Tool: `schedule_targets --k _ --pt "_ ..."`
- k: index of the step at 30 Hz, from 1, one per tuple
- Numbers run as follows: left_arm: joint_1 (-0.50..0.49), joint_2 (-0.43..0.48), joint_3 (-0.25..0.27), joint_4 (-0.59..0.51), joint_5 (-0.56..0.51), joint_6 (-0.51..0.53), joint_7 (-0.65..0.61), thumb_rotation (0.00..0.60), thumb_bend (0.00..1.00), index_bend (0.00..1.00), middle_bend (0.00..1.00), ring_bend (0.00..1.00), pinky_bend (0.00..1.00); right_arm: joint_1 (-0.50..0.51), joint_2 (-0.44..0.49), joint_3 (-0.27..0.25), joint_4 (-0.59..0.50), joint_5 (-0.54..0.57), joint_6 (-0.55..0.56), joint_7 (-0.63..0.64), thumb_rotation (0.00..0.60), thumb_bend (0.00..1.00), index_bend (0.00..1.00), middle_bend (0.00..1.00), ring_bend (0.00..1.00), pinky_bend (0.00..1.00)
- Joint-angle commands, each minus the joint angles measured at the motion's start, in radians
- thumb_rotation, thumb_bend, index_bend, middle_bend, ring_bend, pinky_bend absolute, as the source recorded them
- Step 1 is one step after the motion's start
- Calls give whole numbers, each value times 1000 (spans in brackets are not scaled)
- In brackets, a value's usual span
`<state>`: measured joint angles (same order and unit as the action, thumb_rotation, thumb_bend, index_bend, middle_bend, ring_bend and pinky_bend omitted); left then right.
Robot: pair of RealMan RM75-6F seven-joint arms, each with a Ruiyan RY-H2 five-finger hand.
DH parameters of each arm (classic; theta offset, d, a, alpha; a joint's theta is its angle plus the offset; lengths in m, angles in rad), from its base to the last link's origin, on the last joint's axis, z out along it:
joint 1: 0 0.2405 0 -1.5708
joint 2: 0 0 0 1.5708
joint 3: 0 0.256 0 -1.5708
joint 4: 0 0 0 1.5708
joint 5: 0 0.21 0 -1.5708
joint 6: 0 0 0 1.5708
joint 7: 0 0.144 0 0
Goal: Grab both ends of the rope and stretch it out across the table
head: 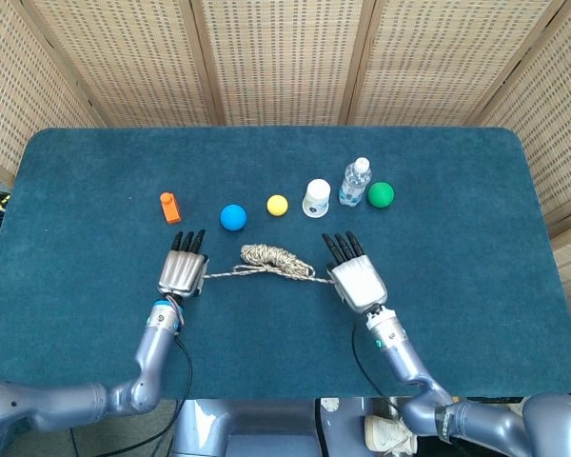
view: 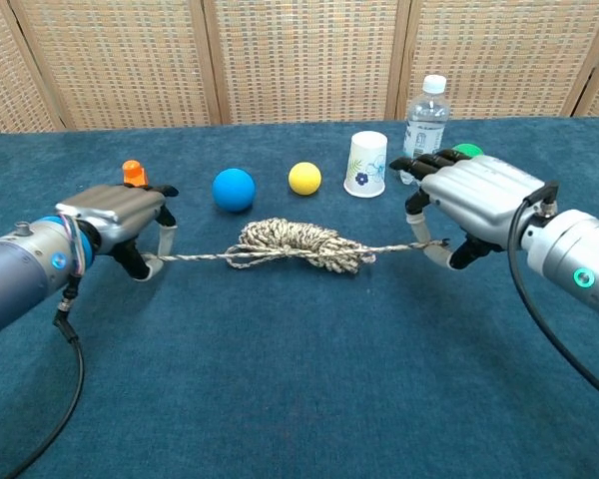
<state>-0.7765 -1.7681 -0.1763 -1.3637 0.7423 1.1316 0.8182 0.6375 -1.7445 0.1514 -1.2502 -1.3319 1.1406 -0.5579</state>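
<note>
Rope point(view: 298, 245) pulled taut between left hand point(view: 115, 218) pinching one end at 9 o'clock and right hand point(view: 471, 200) pinching the other at 3 o'clock, coil bunched mid-counter point(head: 76, 286).

The left hand point(view: 115, 218) and the right hand point(view: 477, 200) are both palm down, low over the table, each pinching one end of the braided beige rope point(view: 298, 244).

Speckled beige rope point(view: 298, 244) lies mid-table, its middle bundled in loose coils. Both ends run out taut sideways, pinched in my fingers.
</note>
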Motion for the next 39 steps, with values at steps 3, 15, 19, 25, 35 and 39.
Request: schedule_targets --k 3,15,19,25,35,39 --pt "48 121 11 -43 44 7 -65 600 461 656 0 0 0 -19 62 0 -7 -8 25 -5 600 449 686 0 0 0" --pt "139 294 62 -55 136 -7 -205 600 461 655 0 0 0 -105 219 -20 0 7 77 26 600 449 686 0 0 0" --pt "157 319 75 -52 157 -8 -225 600 462 655 0 0 0 -126 239 -23 25 15 81 58 600 449 686 0 0 0" --pt "171 329 80 -49 161 -19 -236 600 461 655 0 0 0 -150 245 -32 76 19 77 107 600 449 686 0 0 0" --pt "181 330 78 -64 161 -27 -231 600 140 223 0 0 0 -169 241 -29 83 34 64 136 600 56 86 0 0 0" --pt "199 367 66 -100 191 -22 -298 600 0 0 0 0 0 -184 275 -10 7 11 105 221 600 0 0 0 0 0"
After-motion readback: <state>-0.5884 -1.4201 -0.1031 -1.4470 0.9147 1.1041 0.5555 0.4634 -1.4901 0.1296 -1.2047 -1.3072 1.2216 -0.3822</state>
